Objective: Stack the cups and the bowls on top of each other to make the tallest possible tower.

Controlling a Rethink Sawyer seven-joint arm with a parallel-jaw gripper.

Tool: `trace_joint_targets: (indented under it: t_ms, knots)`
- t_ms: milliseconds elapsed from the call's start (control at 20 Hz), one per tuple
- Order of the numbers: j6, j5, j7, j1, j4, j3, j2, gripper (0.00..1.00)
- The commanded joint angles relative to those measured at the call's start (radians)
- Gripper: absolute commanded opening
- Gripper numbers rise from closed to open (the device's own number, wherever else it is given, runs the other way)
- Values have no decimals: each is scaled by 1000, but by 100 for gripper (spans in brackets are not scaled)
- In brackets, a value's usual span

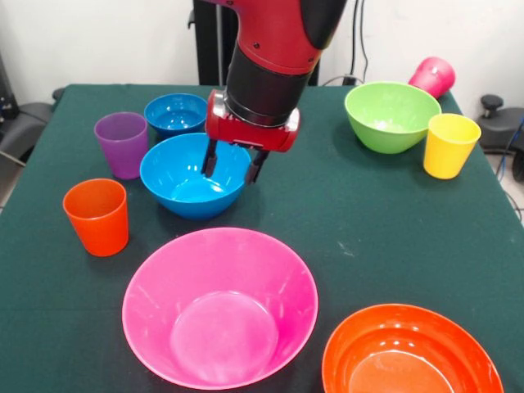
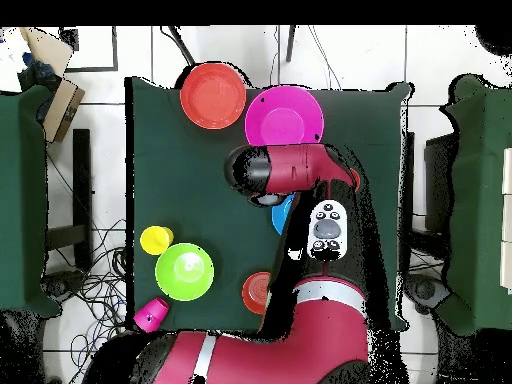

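My gripper (image 1: 233, 164) hangs open at the right rim of the medium blue bowl (image 1: 190, 178), both fingers still higher than the rim. The small blue bowl (image 1: 175, 112) sits behind it, with the purple cup (image 1: 121, 144) to its left and the orange cup (image 1: 97, 216) nearer the front. Up front are the very large pink bowl (image 1: 219, 307) and the large orange bowl (image 1: 412, 352). At the far right stand the lime green bowl (image 1: 391, 115) and the yellow cup (image 1: 449, 145). The magenta cup (image 1: 432, 76) lies on its side at the table's far edge.
From overhead, the arm (image 2: 300, 170) covers most of the blue bowl (image 2: 282, 213). A small orange bowl (image 2: 256, 292) shows partly beside the arm near the robot's base; the front view hides it. All things stand apart on the dark green table (image 1: 344, 205).
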Motion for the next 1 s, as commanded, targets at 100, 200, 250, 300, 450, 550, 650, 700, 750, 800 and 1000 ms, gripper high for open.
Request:
trace_joint_targets:
  t_ms: [100, 200, 250, 300, 450, 550, 650, 700, 750, 800, 1000]
  knots:
    - [-92, -69, 54, 23, 44, 36, 78, 100]
    - [-89, -66, 55, 23, 43, 34, 83, 100]
    - [-83, -63, 54, 23, 43, 33, 83, 100]
    - [-74, -59, 50, 22, 44, 34, 82, 100]
    - [-40, -46, 29, 14, 43, 43, 84, 100]
    - [-24, -37, 19, 10, 42, 48, 82, 100]
    - [-21, -35, 18, 11, 45, 47, 77, 100]
    - [-20, -34, 18, 11, 44, 47, 78, 100]
    - [-21, -34, 19, 12, 43, 46, 79, 100]
    - [-22, -34, 19, 12, 43, 47, 81, 100]
    - [-30, -38, 18, 13, 45, 46, 81, 100]
